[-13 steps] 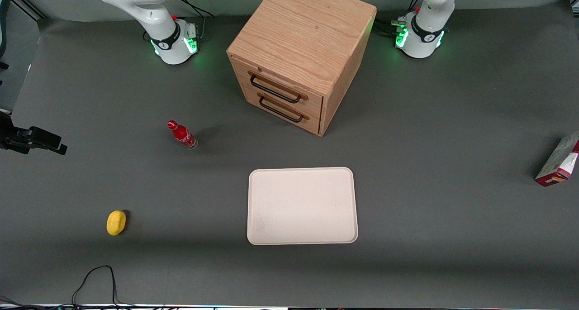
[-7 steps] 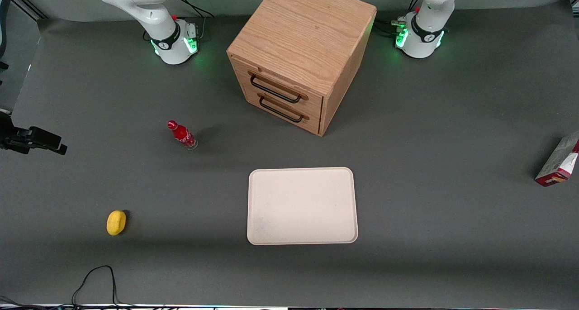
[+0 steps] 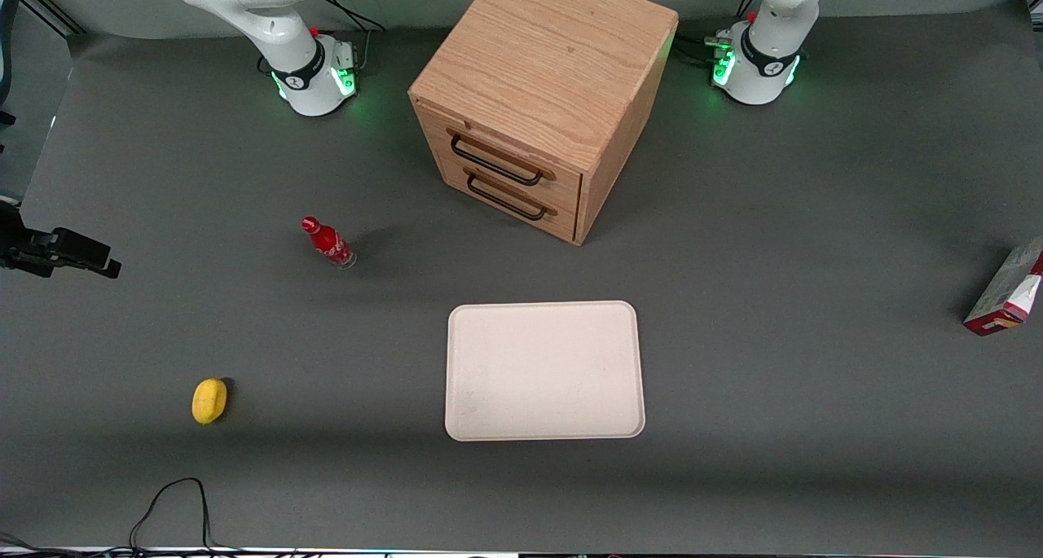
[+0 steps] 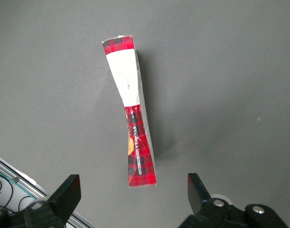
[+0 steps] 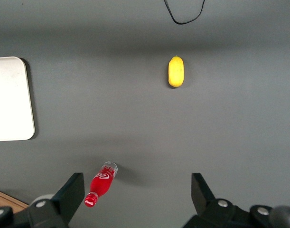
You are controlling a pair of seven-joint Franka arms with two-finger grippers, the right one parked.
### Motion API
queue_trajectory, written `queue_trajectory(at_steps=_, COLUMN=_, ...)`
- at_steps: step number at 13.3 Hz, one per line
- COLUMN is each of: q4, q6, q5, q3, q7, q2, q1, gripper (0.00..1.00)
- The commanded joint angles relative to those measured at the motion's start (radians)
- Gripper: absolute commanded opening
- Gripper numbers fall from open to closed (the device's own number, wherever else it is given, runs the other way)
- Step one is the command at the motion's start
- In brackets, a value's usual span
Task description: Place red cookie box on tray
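The red cookie box stands on its thin edge at the working arm's end of the table, at three o'clock from the tray; its lettering is too small to read. The gripper hangs above it, jaws wide apart, holding nothing. The front view misses the gripper.

One box; one tray; one cabinet with two drawers; one red bottle; one yellow fruit; one gripper, above box, fingers spread.
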Motion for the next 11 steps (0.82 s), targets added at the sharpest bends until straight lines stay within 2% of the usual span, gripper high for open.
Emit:
queue_trajectory(at_steps=1, q4=-0.077, q6=0.119, q5=-0.054, q3=0.004, q7=0.026, q2=0.021, q1=-0.006, gripper=1.00)
queue_trajectory(at_steps=3, q4=-0.079, q6=0.182, q5=-0.058, q3=0.002, q7=0.031, q2=0.077, q1=-0.004, gripper=1.00)
queue_trajectory(at_steps=11, q4=-0.085, q6=0.271, q5=-0.059, q3=-0.027, q7=0.024, q2=0.140, q1=-0.018, gripper=1.00)
